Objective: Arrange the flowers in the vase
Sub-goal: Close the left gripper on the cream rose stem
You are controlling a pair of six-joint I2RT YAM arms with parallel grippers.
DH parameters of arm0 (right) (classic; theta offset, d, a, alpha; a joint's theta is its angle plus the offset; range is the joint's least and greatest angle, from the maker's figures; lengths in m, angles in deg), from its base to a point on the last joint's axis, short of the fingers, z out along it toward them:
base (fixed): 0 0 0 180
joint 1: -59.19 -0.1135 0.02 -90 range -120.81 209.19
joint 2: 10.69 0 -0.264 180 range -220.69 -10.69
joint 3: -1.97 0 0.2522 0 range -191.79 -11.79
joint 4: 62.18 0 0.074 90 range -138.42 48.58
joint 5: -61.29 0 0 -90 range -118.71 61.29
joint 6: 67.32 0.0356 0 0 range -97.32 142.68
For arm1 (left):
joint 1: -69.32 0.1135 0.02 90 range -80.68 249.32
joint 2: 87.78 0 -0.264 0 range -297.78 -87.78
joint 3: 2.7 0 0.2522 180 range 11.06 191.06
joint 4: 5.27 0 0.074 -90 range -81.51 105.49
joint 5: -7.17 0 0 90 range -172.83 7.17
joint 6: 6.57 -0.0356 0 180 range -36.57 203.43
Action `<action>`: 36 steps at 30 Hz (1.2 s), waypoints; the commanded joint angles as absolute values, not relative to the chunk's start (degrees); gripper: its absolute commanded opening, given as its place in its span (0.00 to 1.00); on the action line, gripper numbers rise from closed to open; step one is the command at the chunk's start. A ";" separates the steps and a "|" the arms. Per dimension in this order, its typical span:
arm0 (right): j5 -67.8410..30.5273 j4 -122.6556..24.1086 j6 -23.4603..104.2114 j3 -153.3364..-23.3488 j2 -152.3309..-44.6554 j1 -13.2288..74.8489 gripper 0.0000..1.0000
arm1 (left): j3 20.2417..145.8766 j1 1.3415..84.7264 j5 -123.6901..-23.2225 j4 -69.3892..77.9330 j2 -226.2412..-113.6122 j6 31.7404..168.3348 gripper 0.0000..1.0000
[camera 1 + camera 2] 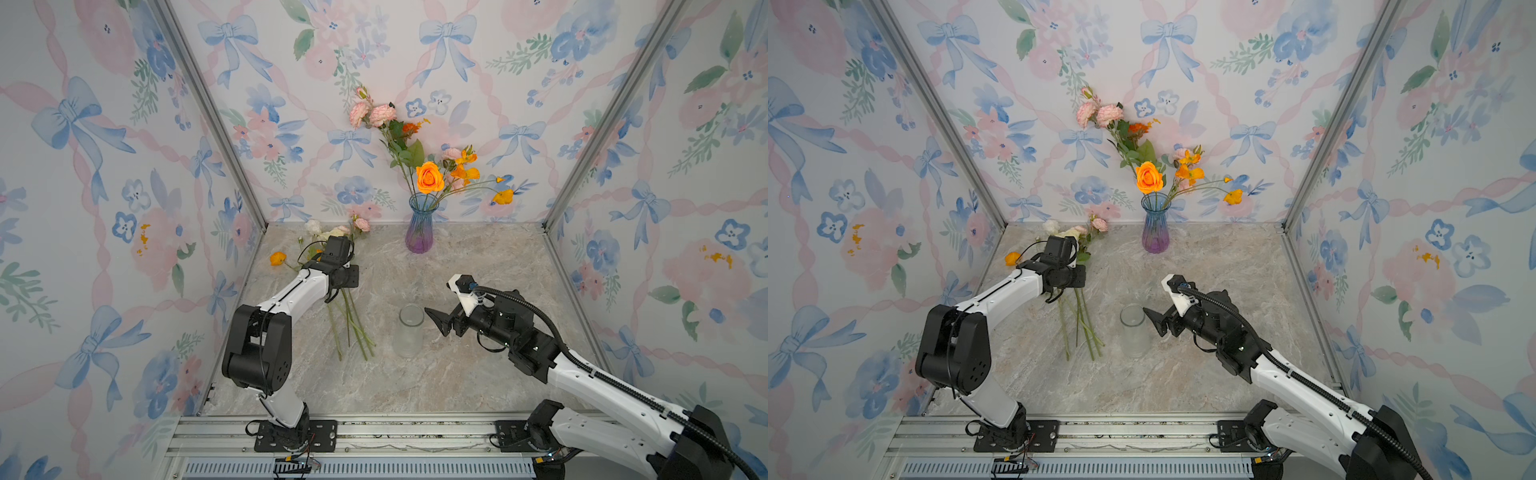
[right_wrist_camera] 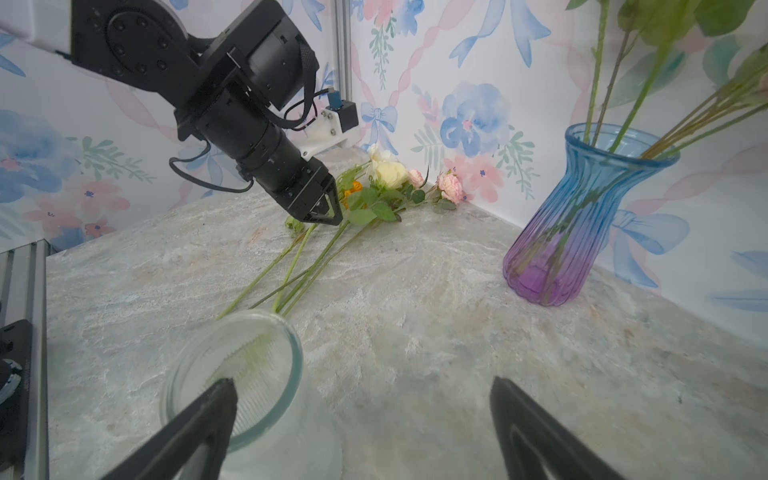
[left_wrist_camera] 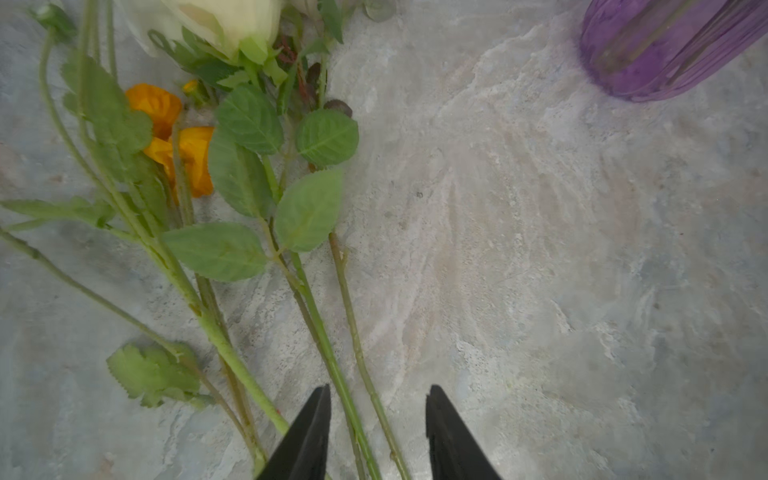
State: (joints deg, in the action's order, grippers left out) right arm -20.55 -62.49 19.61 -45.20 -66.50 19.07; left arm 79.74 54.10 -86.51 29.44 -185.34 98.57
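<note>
Vase (image 1: 420,228) blue fading to purple, ribbed; flowers (image 1: 429,177) orange, pink, cream, green-stemmed; tabletop (image 1: 478,257) grey-beige marbled.

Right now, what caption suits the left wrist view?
Part-open left gripper straddling two flower stems lying on the table, vase nearby.

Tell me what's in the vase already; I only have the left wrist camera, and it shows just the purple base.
Observer: The vase holds several stems upright, among them an orange rose and pink ruffled blooms.
Operator: And the right gripper?
Observer: The right gripper is open and holds nothing, close beside the mouth of a clear glass jar.
Operator: Anything in that jar?
Observer: No, in both top views it has no flowers in it.
</note>
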 commanded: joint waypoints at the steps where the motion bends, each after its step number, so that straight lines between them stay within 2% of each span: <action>1: -20.52 -72.18 18.16 -41.83 -60.93 19.21 0.97 | 81.65 54.15 -88.87 29.72 -186.97 98.81 0.38; 5: -21.49 -75.10 17.51 -37.92 -56.92 19.22 0.97 | 80.16 54.45 -95.48 29.50 -189.00 96.31 0.35; 10: -16.44 -75.89 16.96 -37.96 -57.30 18.67 0.97 | 79.31 55.79 -92.60 27.72 -191.32 96.53 0.30; 18: -17.54 -74.26 14.55 -39.52 -62.11 16.23 0.97 | 80.31 57.90 -88.71 25.33 -195.17 97.39 0.26; 21: -18.03 -74.44 14.24 -39.53 -62.94 15.77 0.97 | 80.12 57.99 -90.02 24.71 -195.63 97.69 0.24; 36: -17.83 -75.71 14.59 -39.12 -63.81 15.60 0.97 | 78.43 60.26 -84.29 20.73 -197.02 100.39 0.23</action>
State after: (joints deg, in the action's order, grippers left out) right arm -18.38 -74.03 14.67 -38.62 -63.97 16.21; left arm 79.24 59.02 -86.77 21.75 -195.37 98.72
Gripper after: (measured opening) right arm 0.969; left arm 0.231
